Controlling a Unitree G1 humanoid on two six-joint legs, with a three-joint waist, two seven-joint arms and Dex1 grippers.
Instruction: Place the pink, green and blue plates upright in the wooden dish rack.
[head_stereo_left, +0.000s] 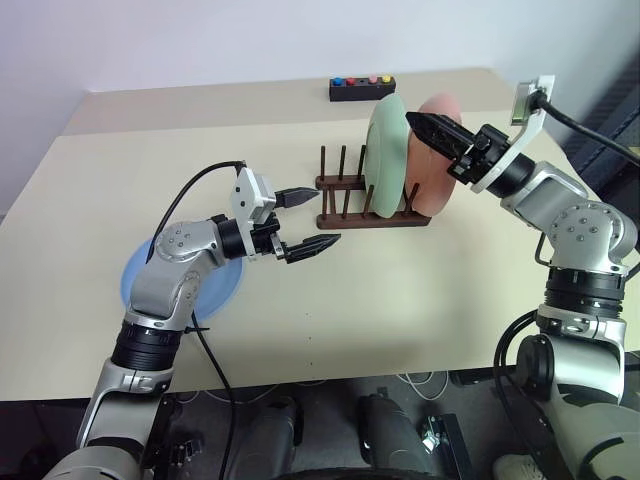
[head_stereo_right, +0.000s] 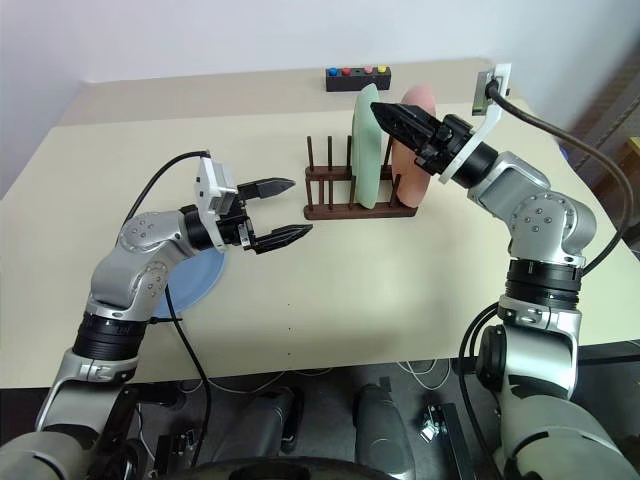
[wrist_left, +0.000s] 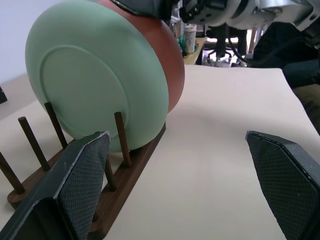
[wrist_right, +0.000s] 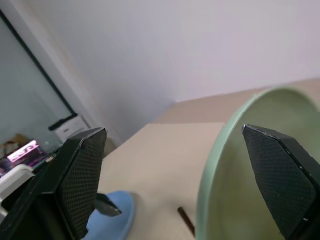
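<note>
The wooden dish rack (head_stereo_left: 345, 213) stands at mid-table. The green plate (head_stereo_left: 385, 155) is upright between its pegs, and the pink plate (head_stereo_left: 433, 190) stands right behind it at the rack's right end. My right gripper (head_stereo_left: 420, 125) hovers open at the plates' top edges; in its wrist view the green plate's rim (wrist_right: 220, 165) lies between the spread fingers, untouched. The blue plate (head_stereo_left: 218, 288) lies flat on the table at the left, partly under my left arm. To the left of the rack, my left gripper (head_stereo_left: 328, 213) is open and empty, pointing at it.
A black box with coloured buttons (head_stereo_left: 362, 88) sits at the table's far edge behind the rack. Several free pegs (wrist_left: 35, 145) stand on the rack's left half. A black cable loops over my left arm.
</note>
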